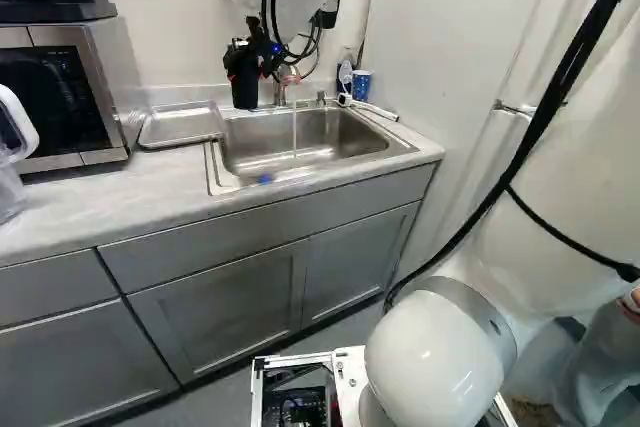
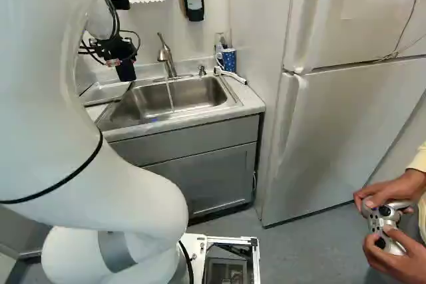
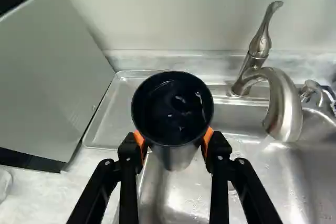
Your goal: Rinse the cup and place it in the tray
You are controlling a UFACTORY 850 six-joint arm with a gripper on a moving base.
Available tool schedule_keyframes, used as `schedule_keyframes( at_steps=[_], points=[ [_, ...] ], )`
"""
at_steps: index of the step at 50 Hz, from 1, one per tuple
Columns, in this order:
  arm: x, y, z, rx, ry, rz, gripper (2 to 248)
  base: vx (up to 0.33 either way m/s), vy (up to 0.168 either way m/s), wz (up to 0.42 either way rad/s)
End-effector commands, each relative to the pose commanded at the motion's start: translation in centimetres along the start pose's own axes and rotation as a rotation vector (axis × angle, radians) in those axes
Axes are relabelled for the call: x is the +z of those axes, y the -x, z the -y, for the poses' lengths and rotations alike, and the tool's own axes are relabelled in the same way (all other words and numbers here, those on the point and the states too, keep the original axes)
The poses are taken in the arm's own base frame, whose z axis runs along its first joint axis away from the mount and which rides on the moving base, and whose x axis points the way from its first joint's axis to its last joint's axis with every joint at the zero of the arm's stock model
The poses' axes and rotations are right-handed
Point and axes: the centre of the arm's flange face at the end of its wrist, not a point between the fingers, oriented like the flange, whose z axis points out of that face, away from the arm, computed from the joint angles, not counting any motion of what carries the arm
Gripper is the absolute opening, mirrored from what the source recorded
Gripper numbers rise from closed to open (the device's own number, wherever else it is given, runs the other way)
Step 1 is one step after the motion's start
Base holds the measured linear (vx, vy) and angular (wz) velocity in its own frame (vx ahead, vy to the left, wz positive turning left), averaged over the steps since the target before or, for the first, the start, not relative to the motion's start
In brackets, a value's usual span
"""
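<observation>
Cup [image 3: 173,108], black, upright: clamped between both fingers of the gripper [image 3: 174,141], above the tray side of the sink [image 3: 315,174], clear of the faucet [image 3: 284,106] and its running stream [image 2: 170,95]. Contents: glints, probably a little water. Step in hand, by judgement: rinsing. Next move calls for tipping out over the sink, then setting down in the shallow metal tray [image 3: 113,114].

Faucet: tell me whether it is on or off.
On. Both base views show a thin stream of water falling from the faucet into the sink.
</observation>
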Motion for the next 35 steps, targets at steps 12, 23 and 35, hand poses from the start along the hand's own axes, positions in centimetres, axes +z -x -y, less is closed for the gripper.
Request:
schedule_keyframes(
  at_steps=[12, 23, 35],
  points=[
    [0.1, -0.05, 0.17, 0.124, -0.003, 0.001, 122, 0.0, 0.0, 0.0],
    [0.1, -0.05, 0.17, 0.239, -0.003, 0.001, 122, 0.0, 0.0, 0.0],
    [0.1, -0.05, 0.17, 0.365, -0.003, 0.001, 122, 0.0, 0.0, 0.0]
  ],
)
